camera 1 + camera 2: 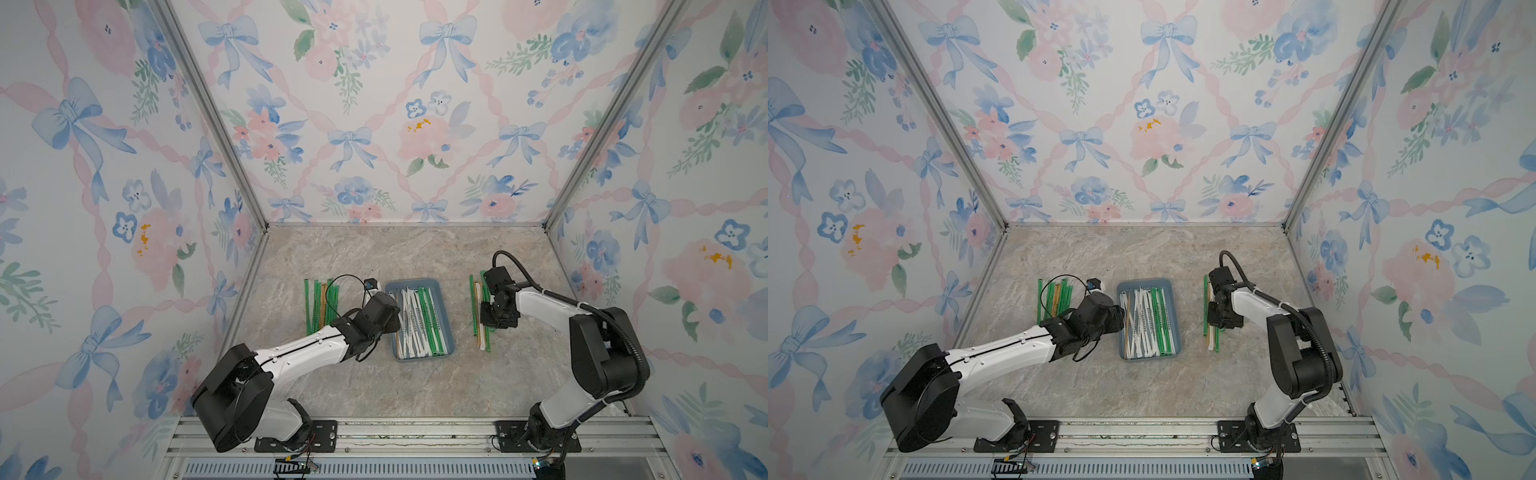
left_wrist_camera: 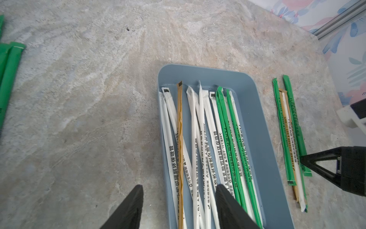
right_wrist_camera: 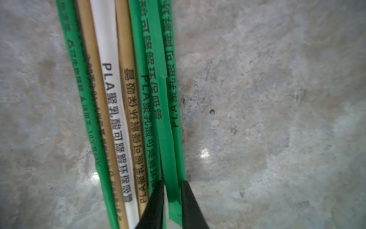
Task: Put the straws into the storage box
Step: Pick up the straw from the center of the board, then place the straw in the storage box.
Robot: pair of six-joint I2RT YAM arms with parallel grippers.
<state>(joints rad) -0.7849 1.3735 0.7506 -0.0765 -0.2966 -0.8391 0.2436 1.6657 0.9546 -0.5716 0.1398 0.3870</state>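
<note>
Desk (image 1: 415, 257) first: the box (image 2: 248, 123) sits mid-desk, part-filled, with loose straws (image 1: 322, 303) either side. Left gripper (image 2: 179, 187) hangs spread and empty over the box. Right gripper (image 3: 173, 183) pinches its pile's outer green straw (image 3: 170, 138). Neighbours touch it, so one could drag along, or the thin wrapper could slip.

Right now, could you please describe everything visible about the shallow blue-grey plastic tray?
The shallow blue-grey plastic tray is rectangular with rounded corners and a low rim, lying flat on the marble-patterned tabletop. It holds white, green and tan wrapped straws lying roughly lengthwise. The open left pincer hangs over its left rim.
</note>
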